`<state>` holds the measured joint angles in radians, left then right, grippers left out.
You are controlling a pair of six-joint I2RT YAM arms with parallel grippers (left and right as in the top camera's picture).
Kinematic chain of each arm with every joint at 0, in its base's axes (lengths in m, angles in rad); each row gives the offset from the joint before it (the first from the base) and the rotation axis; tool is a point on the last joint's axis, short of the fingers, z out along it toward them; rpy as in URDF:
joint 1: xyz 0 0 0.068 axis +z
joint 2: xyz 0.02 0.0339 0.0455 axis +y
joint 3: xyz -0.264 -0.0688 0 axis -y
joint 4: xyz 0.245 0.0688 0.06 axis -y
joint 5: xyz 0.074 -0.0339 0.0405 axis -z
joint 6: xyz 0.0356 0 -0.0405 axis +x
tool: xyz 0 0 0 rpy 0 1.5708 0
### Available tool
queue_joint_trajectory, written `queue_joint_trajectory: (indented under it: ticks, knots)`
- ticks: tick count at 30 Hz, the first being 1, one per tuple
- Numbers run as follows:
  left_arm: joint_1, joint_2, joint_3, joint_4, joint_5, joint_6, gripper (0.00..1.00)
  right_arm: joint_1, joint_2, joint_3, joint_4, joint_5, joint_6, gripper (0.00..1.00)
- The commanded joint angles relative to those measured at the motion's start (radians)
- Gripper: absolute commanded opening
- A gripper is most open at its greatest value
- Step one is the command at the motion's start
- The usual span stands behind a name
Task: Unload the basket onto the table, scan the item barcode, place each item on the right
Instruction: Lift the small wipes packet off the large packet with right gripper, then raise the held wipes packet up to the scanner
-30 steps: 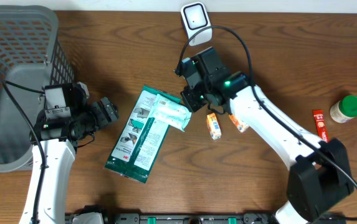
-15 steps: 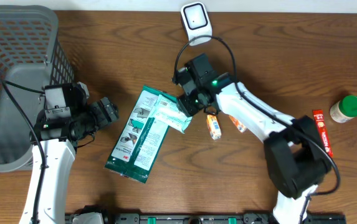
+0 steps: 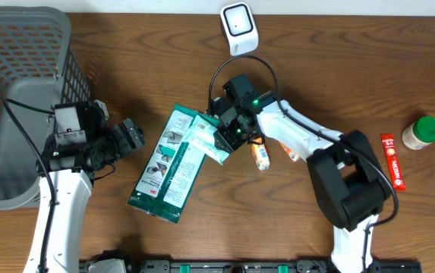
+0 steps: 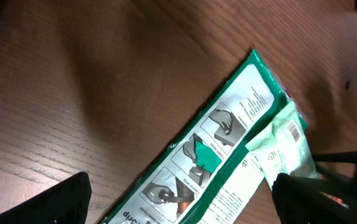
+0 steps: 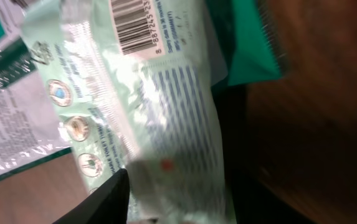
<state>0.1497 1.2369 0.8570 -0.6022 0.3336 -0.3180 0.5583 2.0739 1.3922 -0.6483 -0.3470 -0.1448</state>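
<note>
Right hand (image 3: pixel 225 135) at the pale packet, scan not yet made

**Overhead.** The right hand sits near the centre of the worktop (image 3: pixel 338 61), its tips over the 3 o'clock end of a pale green packet (image 3: pixel 204 138). That packet lies across the top of a large dark green package (image 3: pixel 165 171), touching it. The scanner (image 3: pixel 239 26) stands at 12 o'clock, well apart from the packet. The left hand (image 3: pixel 132 135) hovers at 9 o'clock, just beside the large package, with a grey basket (image 3: pixel 20 45) at 10 o'clock. A small orange packet (image 3: pixel 260 154) lies near the right hand at its 4 o'clock. A green-lidded jar (image 3: pixel 422 133) and a red stick (image 3: pixel 392 161) lie far out at 3 o'clock.

**Left wrist.** The left hand's fingers (image 4: pixel 66 199) are spread wide with nothing gripped. The large package runs diagonally below them, and the pale packet overlaps it toward 3 o'clock.

**Right wrist.** The pale packet fills the view, and its barcode (image 5: pixel 142 18) sits at 12 o'clock, facing the camera. One dark finger (image 5: pixel 106 196) shows at 7 o'clock against the packet's edge. I cannot tell whether the hand is pinching the packet or only straddling it.

**Step and next move.** The step in hand looks like the pick-up of the pale packet. The next move likely calls for a firm hold and a lift clear of the large package. The packet would then be carried toward 12 o'clock and turned so the barcode faces the scanner.
</note>
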Motion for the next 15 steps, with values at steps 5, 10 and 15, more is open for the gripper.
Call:
queue_joint_trajectory:
  ticks: [5, 10, 15]
  knots:
    - [0.009, 0.004, 0.006, -0.003, -0.014, -0.013, 0.93, -0.009, 0.068, -0.002, 0.005, -0.028, -0.082, 0.01]
    - [0.009, 0.004, 0.006, -0.003, -0.014, -0.013, 0.93, -0.036, -0.004, 0.03, -0.051, -0.028, -0.081, 0.01]
    - [0.009, 0.004, 0.006, -0.003, -0.014, -0.013, 0.93, -0.077, -0.165, 0.061, -0.097, -0.024, -0.125, 0.01]
